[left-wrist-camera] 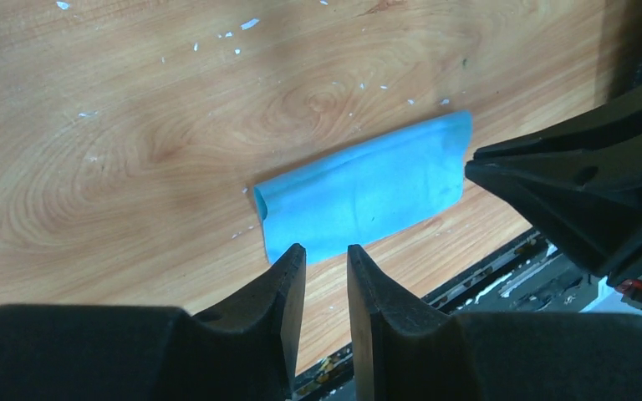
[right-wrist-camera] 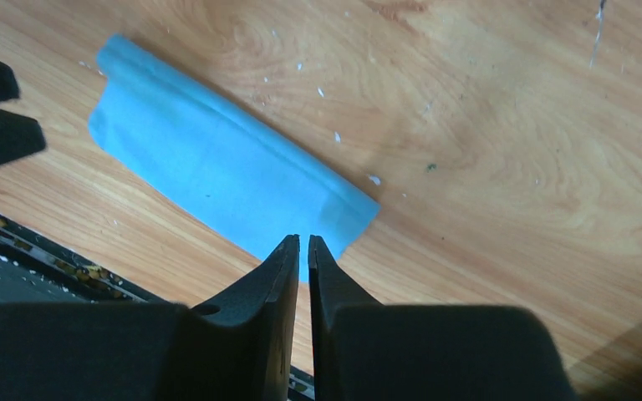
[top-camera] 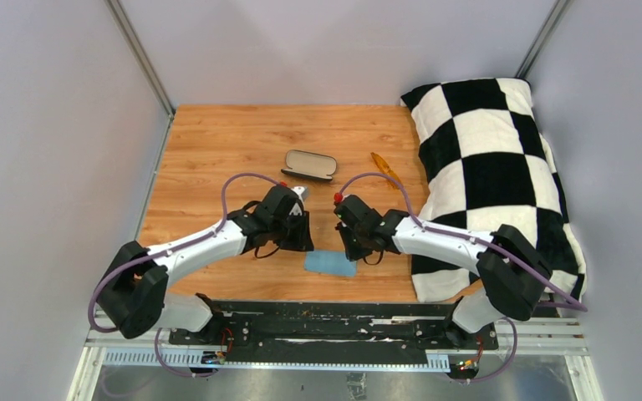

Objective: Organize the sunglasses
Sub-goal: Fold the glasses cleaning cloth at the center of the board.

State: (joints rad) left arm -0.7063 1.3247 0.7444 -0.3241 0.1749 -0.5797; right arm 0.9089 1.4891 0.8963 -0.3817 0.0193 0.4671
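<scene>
The sunglasses [top-camera: 384, 167] lie loose on the desk [top-camera: 217, 150], well beyond the right jaws, near the open case [top-camera: 310, 164]. Left jaws narrowly parted, right jaws almost closed, both empty above the blue cloth [left-wrist-camera: 359, 196]. Nothing seems stowed yet.

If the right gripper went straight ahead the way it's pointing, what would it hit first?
Most likely the blue cloth: the right gripper points at the cloth's near edge, though how far above it the tips are is unclear.
</scene>
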